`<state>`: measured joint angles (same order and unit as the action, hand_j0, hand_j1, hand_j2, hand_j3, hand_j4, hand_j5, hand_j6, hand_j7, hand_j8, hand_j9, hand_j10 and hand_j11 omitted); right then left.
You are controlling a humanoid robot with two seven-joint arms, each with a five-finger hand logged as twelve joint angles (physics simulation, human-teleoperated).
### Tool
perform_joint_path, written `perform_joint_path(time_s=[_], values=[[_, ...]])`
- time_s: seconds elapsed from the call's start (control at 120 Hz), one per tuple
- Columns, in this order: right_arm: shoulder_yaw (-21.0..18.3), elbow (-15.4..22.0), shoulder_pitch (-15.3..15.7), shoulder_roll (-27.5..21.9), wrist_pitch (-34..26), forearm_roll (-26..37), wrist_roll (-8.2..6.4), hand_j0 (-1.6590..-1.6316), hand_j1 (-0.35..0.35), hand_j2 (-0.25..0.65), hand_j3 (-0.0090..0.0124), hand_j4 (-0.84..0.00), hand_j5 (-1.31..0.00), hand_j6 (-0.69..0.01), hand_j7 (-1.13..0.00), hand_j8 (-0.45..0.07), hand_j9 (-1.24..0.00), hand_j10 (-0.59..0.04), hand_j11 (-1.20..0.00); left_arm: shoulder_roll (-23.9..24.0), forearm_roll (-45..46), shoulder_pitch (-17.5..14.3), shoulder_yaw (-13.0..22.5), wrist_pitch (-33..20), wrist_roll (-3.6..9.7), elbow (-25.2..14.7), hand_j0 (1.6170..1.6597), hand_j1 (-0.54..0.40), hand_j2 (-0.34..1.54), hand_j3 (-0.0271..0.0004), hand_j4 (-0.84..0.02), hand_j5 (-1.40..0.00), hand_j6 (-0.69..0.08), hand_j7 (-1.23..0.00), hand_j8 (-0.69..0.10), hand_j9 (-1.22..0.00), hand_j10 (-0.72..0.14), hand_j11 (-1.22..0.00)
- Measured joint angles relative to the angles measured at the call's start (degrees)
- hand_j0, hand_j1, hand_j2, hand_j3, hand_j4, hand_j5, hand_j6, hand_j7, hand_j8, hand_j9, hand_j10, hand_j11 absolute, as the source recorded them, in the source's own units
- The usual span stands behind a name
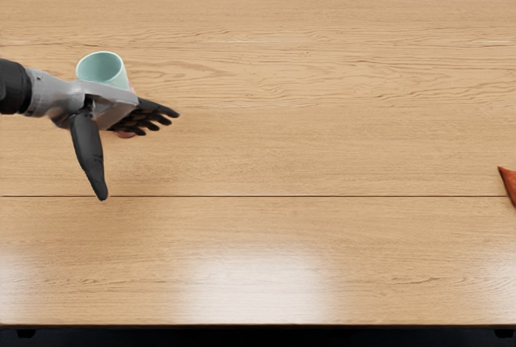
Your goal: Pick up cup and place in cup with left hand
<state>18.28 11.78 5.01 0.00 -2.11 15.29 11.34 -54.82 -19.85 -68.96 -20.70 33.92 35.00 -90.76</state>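
So my left hand [109, 105] is hanging loose, gripping nothing, and the mint cup [103, 68] is partly hidden behind it, left of my fingertips.

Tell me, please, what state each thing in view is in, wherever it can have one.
Left hand: open, fingers extended, thumb held apart.
Green cup: upright, mouth up, partly hidden by the hand.
Reddish thing: mostly hidden beneath the hand; state unclear.
Orange-red object: cut off by the picture's right edge; state unclear.
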Motion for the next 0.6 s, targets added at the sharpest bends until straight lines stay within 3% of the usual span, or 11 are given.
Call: perform_joint_path(time_s=[0.092,0.217,0.6], values=[[0.0,0.0,0.0,0.0,0.0,0.0,0.0,-1.6581,-0.31,-0.007,0.0,-0.032,-0.04,-0.033,-0.04,-0.032,-0.04,-0.032,-0.04,-2.66,3.46,3.87,-0.15,0.65,0.0,-0.28,1.658,0.348,0.0,0.0,-0.005,0.0,-0.006,0.0,-0.006,0.0,-0.004,0.0],[0.0,0.0,0.0,0.0,0.0,0.0,0.01,-1.6581,-0.31,-0.006,0.0,-0.032,-0.04,-0.032,-0.04,-0.032,-0.04,-0.032,-0.04,-4.51,5.38,5.37,-0.56,0.98,0.0,-0.37,1.658,0.349,0.0,0.0,-0.004,0.0,-0.005,0.0,-0.005,0.0,-0.004,0.0],[0.0,0.0,0.0,0.0,0.0,-0.08,0.0,-1.6581,-0.31,-0.007,0.0,-0.033,-0.04,-0.033,-0.04,-0.033,-0.04,-0.033,-0.04,-4.42,6.34,5.78,-0.81,1.12,0.0,-0.3,1.658,0.349,0.0,0.0,-0.004,0.0,-0.005,0.0,-0.004,0.0,-0.003,0.0]])
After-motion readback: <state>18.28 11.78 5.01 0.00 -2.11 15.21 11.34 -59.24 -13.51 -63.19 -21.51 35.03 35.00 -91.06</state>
